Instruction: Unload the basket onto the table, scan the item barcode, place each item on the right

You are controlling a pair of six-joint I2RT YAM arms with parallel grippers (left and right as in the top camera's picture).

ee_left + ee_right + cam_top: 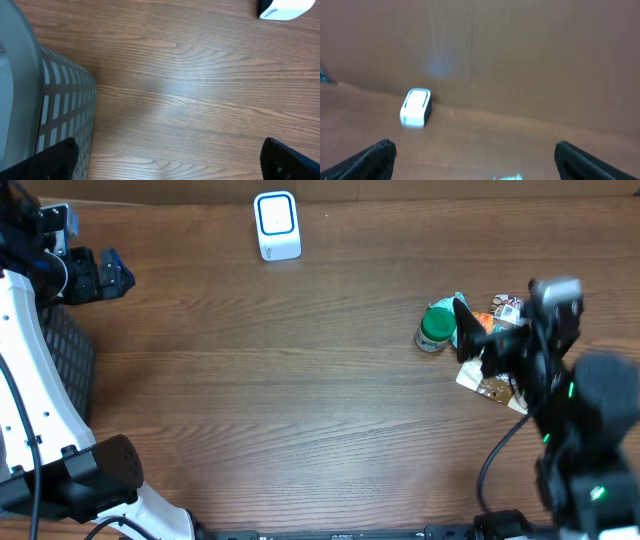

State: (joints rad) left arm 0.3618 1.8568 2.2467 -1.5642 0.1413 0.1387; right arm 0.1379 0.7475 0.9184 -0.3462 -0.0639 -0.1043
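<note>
A: Overhead view first. Where do the goods lie?

B: On the right side of the wooden table [300, 400], in a small heap. There is a green-capped bottle [436, 328], an orange packet [487, 320] just beside it, and a flat brown packet [492, 388] nearer the front edge. The arm covers part of the heap, so I cannot tell which piece shows its barcode.

A: And the scanner?

B: The white scanner [277, 225] stands at the far edge, left of centre, well apart from the heap. The right wrist view shows it too, small, in front of a brown cardboard wall [520, 50].

A: What is the right claw doing?

B: The right gripper [472, 345] hangs over the heap, just beside the bottle, with its jaws spread wide and nothing between them. In its own camera the fingertips [375, 157] sit at the two bottom corners of the frame, with the scanner and bare wood showing between them.

A: The left one?

B: The left gripper [170, 162] is at the far left of the table — also wide open and empty. It hovers above plain wood beside a dark mesh basket [67, 110]. A corner of the scanner peeks in at the top right of that wrist view.
</note>
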